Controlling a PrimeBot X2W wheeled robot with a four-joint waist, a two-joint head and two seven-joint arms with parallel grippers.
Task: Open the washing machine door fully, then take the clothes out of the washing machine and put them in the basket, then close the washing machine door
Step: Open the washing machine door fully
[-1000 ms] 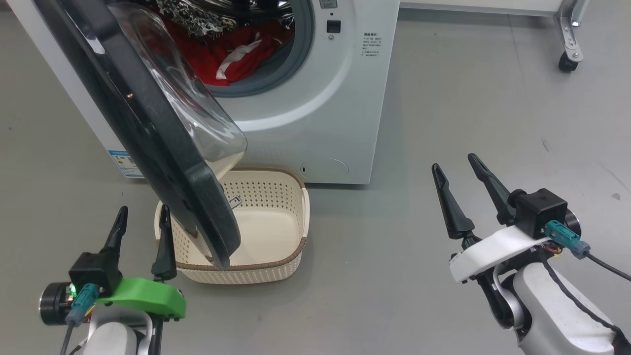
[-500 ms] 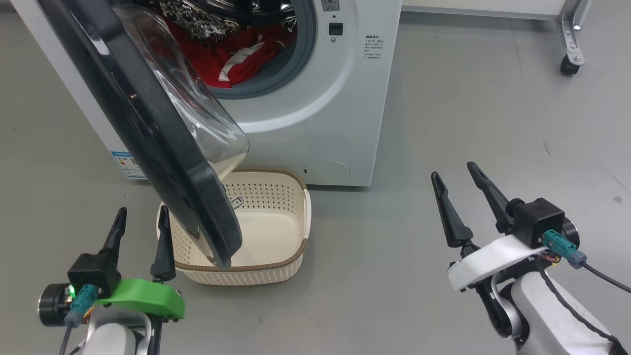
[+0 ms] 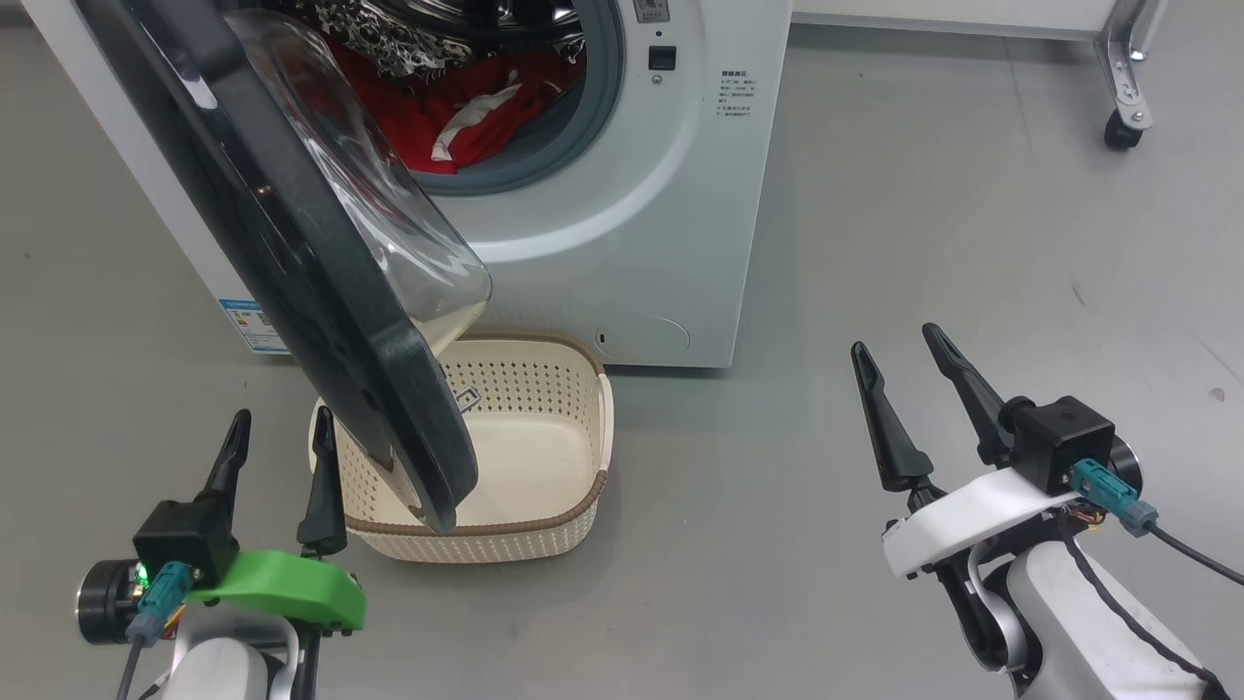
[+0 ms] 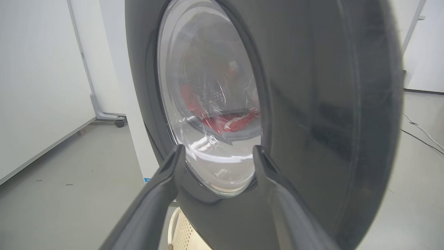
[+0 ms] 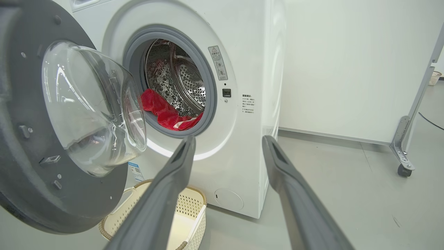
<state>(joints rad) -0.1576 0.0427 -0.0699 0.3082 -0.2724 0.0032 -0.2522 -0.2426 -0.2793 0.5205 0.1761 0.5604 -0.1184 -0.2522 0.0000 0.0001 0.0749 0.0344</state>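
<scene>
The white washing machine (image 3: 641, 224) (image 5: 253, 69) stands ahead with its black-rimmed door (image 3: 292, 262) (image 5: 45, 156) (image 4: 312, 104) swung partway out over the cream basket (image 3: 569, 510) (image 5: 194, 211), which is empty. Red clothes (image 3: 437, 102) (image 5: 163, 111) lie in the steel drum; through the door glass they show in the left wrist view (image 4: 225, 121). My left gripper (image 3: 280, 420) (image 4: 216, 149) is open, low at the left, just in front of the door's outer face. My right gripper (image 3: 894, 338) (image 5: 229, 139) is open at the right, pointing toward the machine's front, well short of it.
Bare grey floor (image 3: 923, 214) lies to the right of the machine. A wheeled metal frame leg (image 3: 1123, 87) (image 5: 402, 152) stands at the back right by a white wall panel. Another caster (image 4: 119, 122) sits behind the machine on the left.
The head view has shifted slightly, so the whole scene sits lower. My right gripper has dropped a little in the picture. Door, basket and left gripper keep their places relative to each other.
</scene>
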